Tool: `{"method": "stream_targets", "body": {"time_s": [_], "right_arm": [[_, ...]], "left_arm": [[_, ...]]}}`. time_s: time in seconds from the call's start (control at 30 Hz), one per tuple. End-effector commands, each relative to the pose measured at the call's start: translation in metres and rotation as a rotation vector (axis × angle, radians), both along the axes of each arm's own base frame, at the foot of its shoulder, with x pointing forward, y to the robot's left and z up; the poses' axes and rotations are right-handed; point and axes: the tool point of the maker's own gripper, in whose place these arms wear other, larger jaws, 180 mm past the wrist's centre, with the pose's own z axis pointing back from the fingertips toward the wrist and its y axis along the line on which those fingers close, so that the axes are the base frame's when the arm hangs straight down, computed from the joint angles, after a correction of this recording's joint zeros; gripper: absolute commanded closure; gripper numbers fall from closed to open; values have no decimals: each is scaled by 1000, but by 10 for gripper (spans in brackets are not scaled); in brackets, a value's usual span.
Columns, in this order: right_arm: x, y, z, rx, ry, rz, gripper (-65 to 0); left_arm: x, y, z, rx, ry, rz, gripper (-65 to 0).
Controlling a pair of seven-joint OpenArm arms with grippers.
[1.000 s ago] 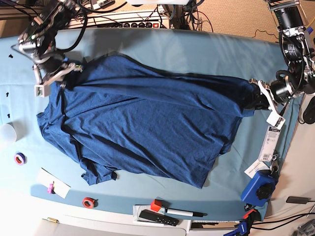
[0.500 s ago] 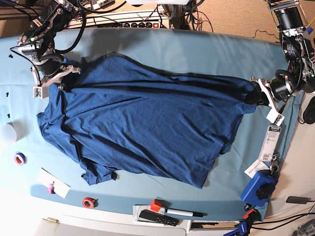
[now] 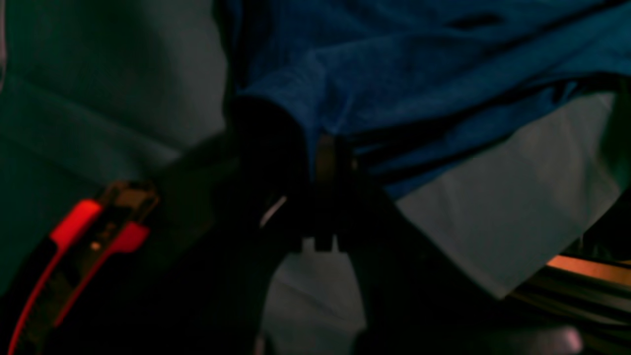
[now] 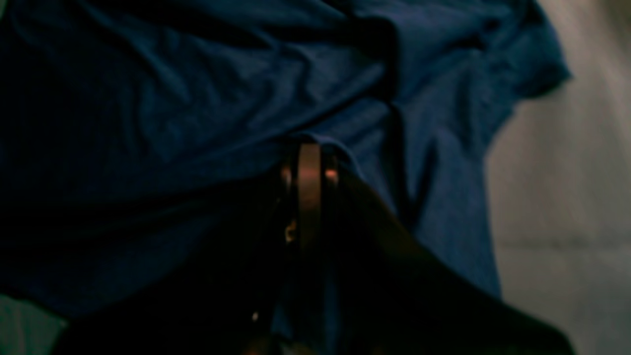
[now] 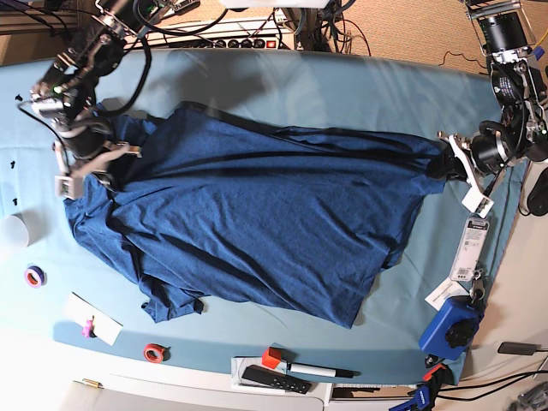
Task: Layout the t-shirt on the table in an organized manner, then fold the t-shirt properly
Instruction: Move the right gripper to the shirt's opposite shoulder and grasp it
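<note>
The large dark navy-blue heathered cotton t-shirt [image 5: 257, 223] lies spread and wrinkled across the middle of the wide desk [image 5: 325, 86], which is covered with a smooth light teal-blue cloth. The garment stretches from one arm to the other, drawn into long taut folds along its far edge, while a short sleeve sits bunched near the front edge of the desk.

The left gripper [image 5: 447, 164], at the right side of the base view, has its fingers pressed together on a corner of the t-shirt; the left wrist view shows the blue fabric gathered into the dark fingers [image 3: 325, 158] with pale desk cloth beneath. The right gripper [image 5: 101, 154], at the left side of the base view, likewise pinches the opposite end of the t-shirt; in the right wrist view its fingers [image 4: 309, 172] sit closed with the dark fabric draped around them.

Along the front of the desk lie a red roll of tape [image 5: 154, 352], a purple roll of tape [image 5: 34, 276], a white paper card [image 5: 94, 318], a black marker pen [image 5: 321, 371] and a black remote control [image 5: 276, 379]. A blue box-shaped device [image 5: 451, 330] sits at the near right corner
</note>
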Motion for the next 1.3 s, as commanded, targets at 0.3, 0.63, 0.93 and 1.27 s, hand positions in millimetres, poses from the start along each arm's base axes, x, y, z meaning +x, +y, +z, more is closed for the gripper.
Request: {"method": "stream_targets", "body": {"time_s": [0.3,0.63,0.93,1.27], "right_arm": [[30,-12,-4,-97,-8,-7,0],[46,-20,-18,-61,23,-23,0],[38,-17,-28,-65,95,11,-256],[34,-70,-4,-115,56,-146,-267]], "left_arm": [[3,7,8,23,-12,-7,0],[0,7,5,33,6,-14,0],[2,7,7,27,-5,-10,-318],[25,20,39,-28,-147,49,-345]]}}
